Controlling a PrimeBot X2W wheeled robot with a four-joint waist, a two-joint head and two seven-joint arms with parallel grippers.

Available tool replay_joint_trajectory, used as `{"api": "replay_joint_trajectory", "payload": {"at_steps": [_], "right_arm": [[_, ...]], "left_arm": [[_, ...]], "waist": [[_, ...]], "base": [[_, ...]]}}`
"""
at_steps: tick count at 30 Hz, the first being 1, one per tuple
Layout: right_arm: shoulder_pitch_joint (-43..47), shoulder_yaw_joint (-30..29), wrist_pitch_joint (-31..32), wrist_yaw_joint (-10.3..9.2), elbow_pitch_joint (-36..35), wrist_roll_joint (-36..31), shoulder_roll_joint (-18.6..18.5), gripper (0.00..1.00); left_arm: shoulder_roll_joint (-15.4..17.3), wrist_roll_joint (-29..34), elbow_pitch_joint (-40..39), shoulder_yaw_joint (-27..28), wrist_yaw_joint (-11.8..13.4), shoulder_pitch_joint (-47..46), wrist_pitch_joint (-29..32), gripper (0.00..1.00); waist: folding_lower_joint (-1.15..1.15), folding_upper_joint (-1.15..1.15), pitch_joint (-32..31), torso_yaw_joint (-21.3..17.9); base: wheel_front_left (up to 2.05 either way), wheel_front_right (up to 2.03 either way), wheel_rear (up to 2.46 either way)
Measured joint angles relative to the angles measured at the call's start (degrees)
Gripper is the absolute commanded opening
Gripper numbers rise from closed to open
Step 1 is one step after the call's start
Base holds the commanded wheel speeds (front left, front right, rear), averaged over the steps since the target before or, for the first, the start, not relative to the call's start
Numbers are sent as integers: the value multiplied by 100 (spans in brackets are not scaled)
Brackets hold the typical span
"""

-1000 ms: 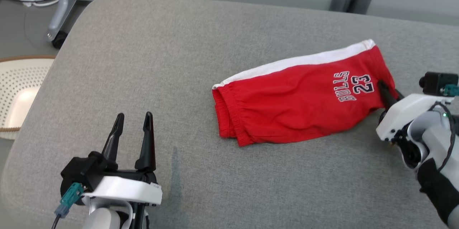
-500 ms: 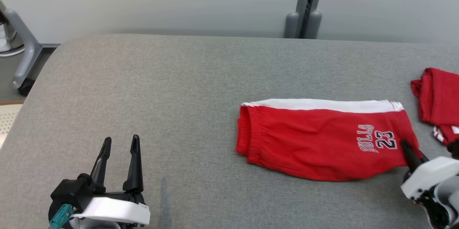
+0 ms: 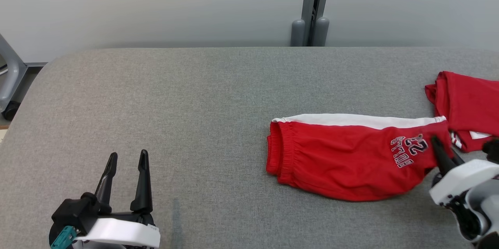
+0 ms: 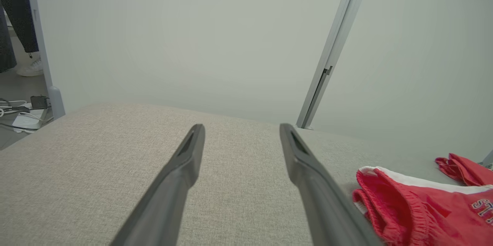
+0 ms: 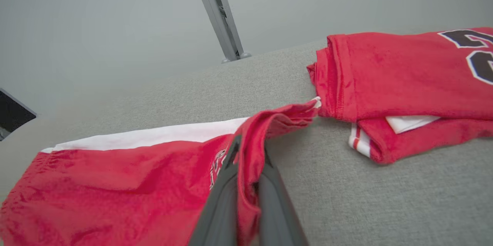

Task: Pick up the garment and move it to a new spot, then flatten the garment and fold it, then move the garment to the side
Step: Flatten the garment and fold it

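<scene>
**Ana:** Are the shorts [image 3: 343, 159] folded?

**Ben:** Not fully, I think. They lie on the table [image 3: 195, 97], folded in half, with a white stripe along one long edge. Picking up, smoothing and the first fold look done.

**Ana:** What is left?

**Ben:** Just folding them once more, I think. They lie just beside the red shirt [image 3: 468, 101]. One corner almost touches it.

**Ana:** Who has them?

**Ben:** The right gripper [image 3: 436, 143]. Its jaws are pinched tight on the corner nearest the shirt. That corner is lifted a little.

**Ana:** And the other one?

**Ben:** The left gripper [image 3: 128, 154] is wide open and holds nothing. It is well apart from the shirt, past the other end of the shorts.
</scene>
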Motion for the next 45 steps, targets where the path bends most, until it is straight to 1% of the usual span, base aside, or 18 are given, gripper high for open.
{"api": "replay_joint_trajectory", "payload": {"at_steps": [5, 9, 18, 23, 28, 29, 30, 33, 37, 42, 45], "right_arm": [[-102, 22, -1, 0, -406, -386, 357, 0], [-120, 175, -2, 0, -668, -624, 691, 0], [-101, 420, 188, 0, -879, -1055, 1263, 0], [6, 552, 337, 0, -926, -1211, 1483, 0], [138, 637, 428, 0, -871, -1371, 1562, 0], [152, 632, 389, 0, -870, -1399, 1578, 35], [151, 623, 360, 0, -879, -1417, 1593, 100], [144, 508, 211, 0, -989, -1481, 1592, 100], [143, 124, 56, 0, -1217, -1582, 1379, 100], [310, -769, 2, 0, -1567, -1809, 1110, 100], [452, -1261, -2, 0, -1735, -2025, 1034, 100]], "left_arm": [[1, 7, -9, 25, 0, 18, 0, 100], [1, 8, -27, -9, 3, 16, 0, 100], [0, -4, -7, -160, 31, -61, 0, 100], [-1, -16, 12, -243, 46, -141, 0, 100], [2, -57, 10, -287, 85, -181, 0, 100], [2, -58, 10, -298, 99, -182, 0, 100], [0, -59, 9, -311, 100, -182, 0, 100], [1, -63, 4, -302, 118, -182, 0, 100], [0, -52, 0, -231, 122, -172, 0, 100], [2, 2, -25, -89, 93, -130, 0, 100], [1, 38, -37, -38, 64, -123, 0, 100]], "waist": [[0, 0, -4, 74], [0, 0, -2, 200], [0, 0, 68, 559], [0, 0, 147, 723], [0, 0, 201, 794], [0, 0, 202, 790], [0, 0, 201, 782], [0, 0, 184, 732], [0, 0, 116, 652], [0, 0, 62, 542], [0, 0, 71, 507]], "base": [[0, 0, 0], [0, 0, 0], [0, 0, 0], [0, 0, 0], [0, 0, 0], [0, 0, 0], [0, 0, 0], [0, 0, 0], [0, 0, 0], [0, 0, 0], [0, 0, 0]]}}
